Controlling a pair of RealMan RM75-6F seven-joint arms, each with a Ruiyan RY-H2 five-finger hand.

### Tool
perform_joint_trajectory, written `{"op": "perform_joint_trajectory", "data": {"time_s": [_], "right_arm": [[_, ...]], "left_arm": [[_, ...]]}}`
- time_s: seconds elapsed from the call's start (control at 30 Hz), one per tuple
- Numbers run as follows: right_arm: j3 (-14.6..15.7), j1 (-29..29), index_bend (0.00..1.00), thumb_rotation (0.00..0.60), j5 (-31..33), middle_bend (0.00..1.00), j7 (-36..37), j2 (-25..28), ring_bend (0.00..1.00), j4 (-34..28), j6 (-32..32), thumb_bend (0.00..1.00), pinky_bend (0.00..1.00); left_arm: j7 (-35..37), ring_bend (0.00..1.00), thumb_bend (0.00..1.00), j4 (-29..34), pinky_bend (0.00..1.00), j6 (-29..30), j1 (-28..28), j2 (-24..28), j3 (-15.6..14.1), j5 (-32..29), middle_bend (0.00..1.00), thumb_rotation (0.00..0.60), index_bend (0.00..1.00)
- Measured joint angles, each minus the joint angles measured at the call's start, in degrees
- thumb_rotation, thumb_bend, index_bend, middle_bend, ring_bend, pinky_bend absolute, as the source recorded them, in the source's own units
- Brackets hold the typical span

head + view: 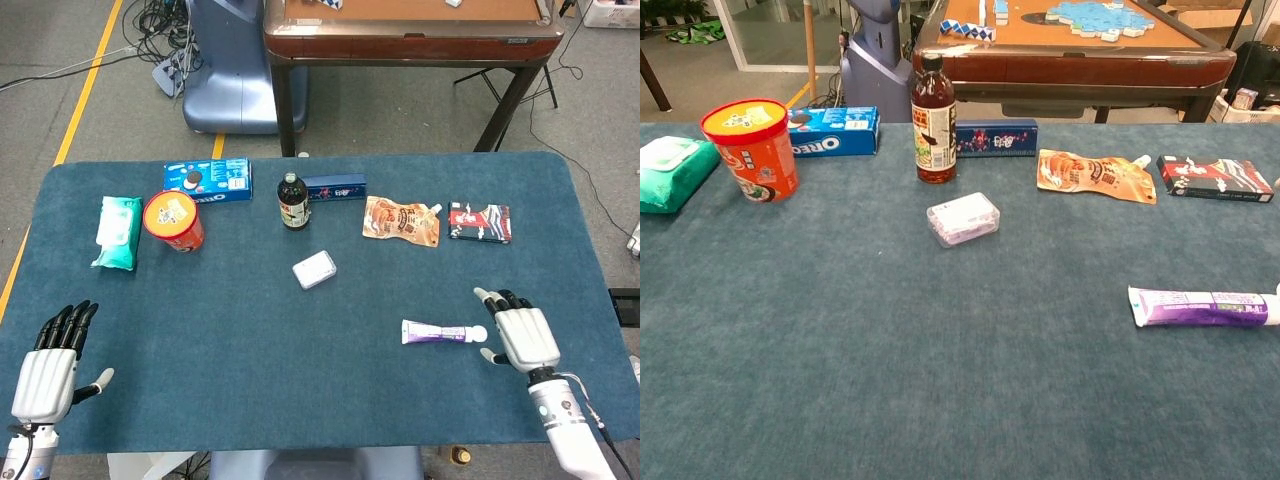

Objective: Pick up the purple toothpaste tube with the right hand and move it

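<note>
The purple toothpaste tube [443, 332] lies flat on the blue table, white cap pointing right; the chest view shows the tube [1200, 306] at the right edge. My right hand [520, 336] hovers just right of the cap, fingers spread, holding nothing and apart from the tube. My left hand [48, 362] stays at the near left corner with its fingers apart and nothing in it. Only a fingertip of my right hand appears in the chest view, at the right edge.
Along the back stand a green wipes pack [117, 231], an orange cup [173, 221], a blue cookie box [207, 180], a dark bottle [292, 202], a blue carton [336, 187], an orange pouch [401, 221] and a red packet [480, 222]. A small white box [314, 269] lies mid-table.
</note>
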State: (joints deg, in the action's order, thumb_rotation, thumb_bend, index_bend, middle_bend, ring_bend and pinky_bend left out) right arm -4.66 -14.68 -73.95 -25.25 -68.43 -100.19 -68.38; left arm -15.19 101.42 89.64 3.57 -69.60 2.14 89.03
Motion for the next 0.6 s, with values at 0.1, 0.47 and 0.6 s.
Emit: {"op": "perform_joint_trajectory", "data": {"time_s": [0.1,0.47,0.6], "right_arm": [[-0.2,-1.3,0.11,0.6,1.1,0.22,-1.6,-1.2,0.15,1.3,1.6,0.0,0.28],[0.0,-5.6,0.11,0.6,5.1,0.22,-7.3,-5.7,0.15,6.7,6.6,0.0,0.28],[-0.1,-7.7,0.11,0.6,6.8,0.22,-9.9,-8.2,0.15,10.4,8.5,0.0,0.28]], "left_arm": [[0.5,0.05,0.15,0.1,0.08,-0.3,0.1,0.0,-0.1,0.1,0.05,0.6,0.0],[1.1,0.05,0.15,-0.3,0.08,-0.6,-0.2,0.0,-0.3,-0.7,0.05,0.6,0.0],[1.4,0.05,0.15,-0.5,0.08,-0.7,-0.4,0.0,-0.3,-1.0,0.05,0.6,0.0]]}}
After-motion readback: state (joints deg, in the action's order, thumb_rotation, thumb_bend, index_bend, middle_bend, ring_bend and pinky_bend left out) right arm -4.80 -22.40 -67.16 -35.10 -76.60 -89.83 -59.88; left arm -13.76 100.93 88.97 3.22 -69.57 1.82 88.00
